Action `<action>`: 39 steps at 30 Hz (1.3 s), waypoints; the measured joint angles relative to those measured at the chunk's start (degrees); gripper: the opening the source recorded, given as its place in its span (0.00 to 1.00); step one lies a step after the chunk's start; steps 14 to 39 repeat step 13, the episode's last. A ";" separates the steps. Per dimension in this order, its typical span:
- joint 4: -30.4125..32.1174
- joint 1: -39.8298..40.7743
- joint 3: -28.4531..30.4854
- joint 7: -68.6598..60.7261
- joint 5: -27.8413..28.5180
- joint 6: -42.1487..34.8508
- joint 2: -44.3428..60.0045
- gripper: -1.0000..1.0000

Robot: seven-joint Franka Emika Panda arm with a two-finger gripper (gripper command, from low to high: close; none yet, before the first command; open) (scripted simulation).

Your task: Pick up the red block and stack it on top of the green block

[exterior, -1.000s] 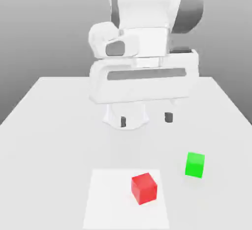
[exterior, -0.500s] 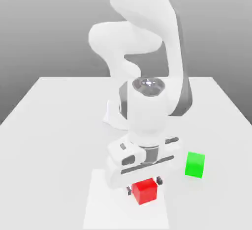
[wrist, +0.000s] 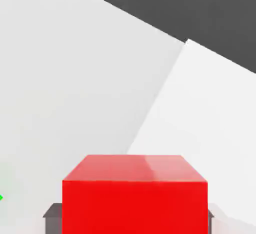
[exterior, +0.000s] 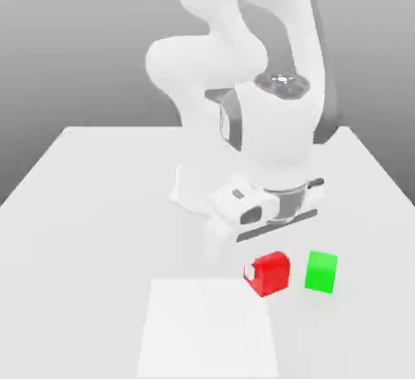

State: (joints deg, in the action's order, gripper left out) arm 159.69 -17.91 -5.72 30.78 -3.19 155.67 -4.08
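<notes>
**Q:** What does your red block (exterior: pixel 269 274) look like, and where is it?

**A:** It's a plain, glossy red cube, held off the table (exterior: pixel 89 207) just beside the green block (exterior: pixel 321 272), on the exterior view's left of it, a narrow gap between them. It hangs past the edge of the paler square patch (exterior: pixel 207 329) on the table.

**Q:** And your arm?

**A:** It bends forward and down, the hand tilted over the cube. The gripper (exterior: pixel 267 275) is pinching the red block; in the hand view you can see grey pads (wrist: pixel 52 217) pressed against both its sides.

**Q:** Anything hard to read?

**A:** The fingers are mostly hidden behind the cube and hand, so how high it hangs is probably slight, but you can't judge it well.
</notes>
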 joint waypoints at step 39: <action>3.36 -5.69 -5.20 8.27 5.91 10.25 7.04 1.00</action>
